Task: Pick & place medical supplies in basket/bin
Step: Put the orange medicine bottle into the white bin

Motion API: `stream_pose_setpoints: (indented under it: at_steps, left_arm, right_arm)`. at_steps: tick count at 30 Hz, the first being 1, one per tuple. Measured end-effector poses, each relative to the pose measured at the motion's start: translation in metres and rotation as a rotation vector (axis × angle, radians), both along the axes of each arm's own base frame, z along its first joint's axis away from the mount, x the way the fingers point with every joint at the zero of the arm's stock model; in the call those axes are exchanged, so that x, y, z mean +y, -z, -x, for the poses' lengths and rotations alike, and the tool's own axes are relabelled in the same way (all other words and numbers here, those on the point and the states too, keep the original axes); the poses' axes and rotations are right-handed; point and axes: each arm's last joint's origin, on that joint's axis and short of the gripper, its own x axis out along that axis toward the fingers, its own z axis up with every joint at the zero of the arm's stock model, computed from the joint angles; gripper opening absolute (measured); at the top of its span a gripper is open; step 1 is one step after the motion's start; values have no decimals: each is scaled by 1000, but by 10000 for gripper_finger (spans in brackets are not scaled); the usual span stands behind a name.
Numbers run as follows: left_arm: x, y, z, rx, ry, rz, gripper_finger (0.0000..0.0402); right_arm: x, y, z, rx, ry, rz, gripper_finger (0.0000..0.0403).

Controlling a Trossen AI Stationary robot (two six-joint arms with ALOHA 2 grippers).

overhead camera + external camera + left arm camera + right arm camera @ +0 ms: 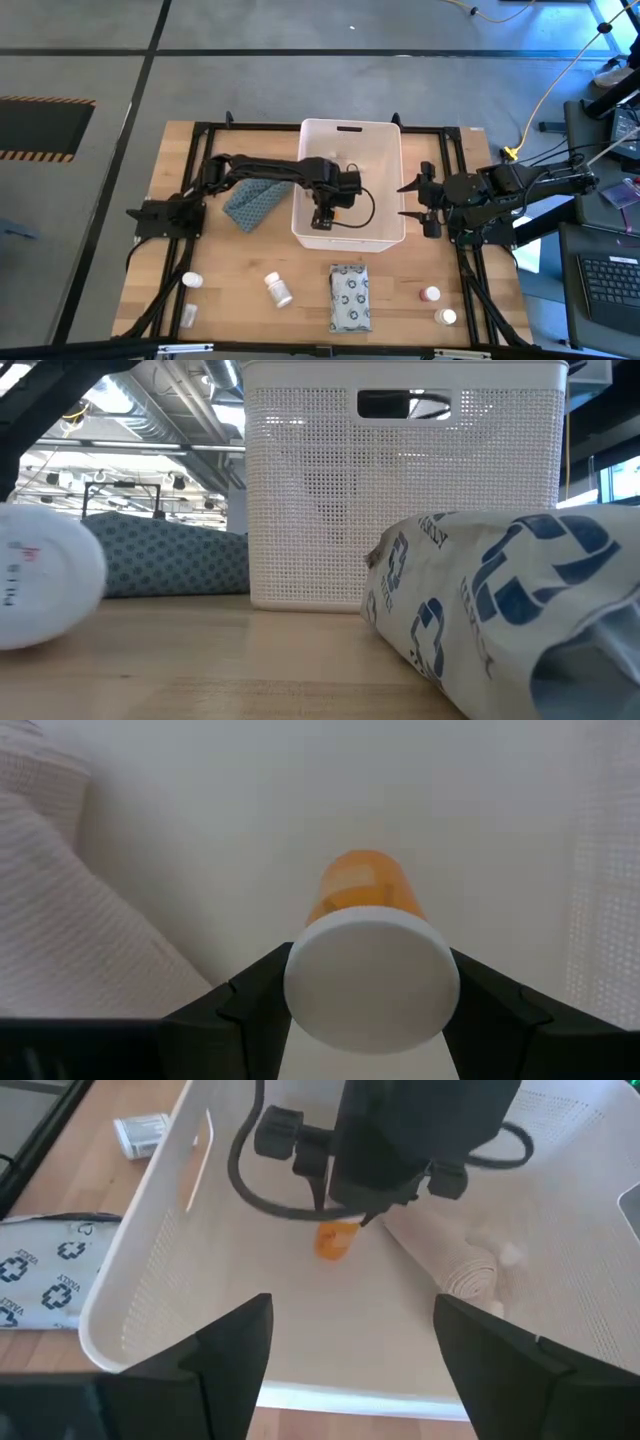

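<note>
My left gripper (pixel 322 218) reaches down into the white bin (pixel 383 135) and is shut on an orange pill bottle with a white cap (pixel 362 890). The right wrist view shows this bottle (pixel 337 1240) below the left gripper (pixel 372 1210), close above the bin floor. A beige bandage roll (pixel 455 1268) lies on the bin floor beside it. My right gripper (pixel 408 200) waits open just outside the bin's right wall. The grey-white patterned soft pack (pixel 350 297) lies flat on the table at the bin's near side. My left gripper (pixel 370 975) pinches the orange bottle by its white cap (pixel 370 982), one finger (pixel 255 995) on each side of the cap's rim. The fingers come from above, pointing down. The bottle hangs upright below them, orange body toward the bin floor; whether its base touches the floor, I cannot tell.
A white bottle (pixel 278 290) lies near the pack, two small bottles (pixel 190 282) near the table's left near corner, and two small ones, one red-capped and one white-capped, near the right. A blue-grey patterned soft pack (pixel 250 205) lies left of the bin. Black frame rails edge the table.
</note>
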Motion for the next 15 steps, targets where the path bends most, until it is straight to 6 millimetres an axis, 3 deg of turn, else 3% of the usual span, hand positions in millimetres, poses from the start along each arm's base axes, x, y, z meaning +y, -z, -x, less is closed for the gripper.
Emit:
stream_pose_setpoints:
  at_steps: [7, 15]
  left_arm:
    - [0, 15, -3, 47, 7, 1, 208]
    - [0, 15, -2, 49, 9, 5, 217]
  right_arm:
    - [0, 0, 0, -1, 2, -2, 278]
    - [0, 0, 0, -1, 1, -2, 278]
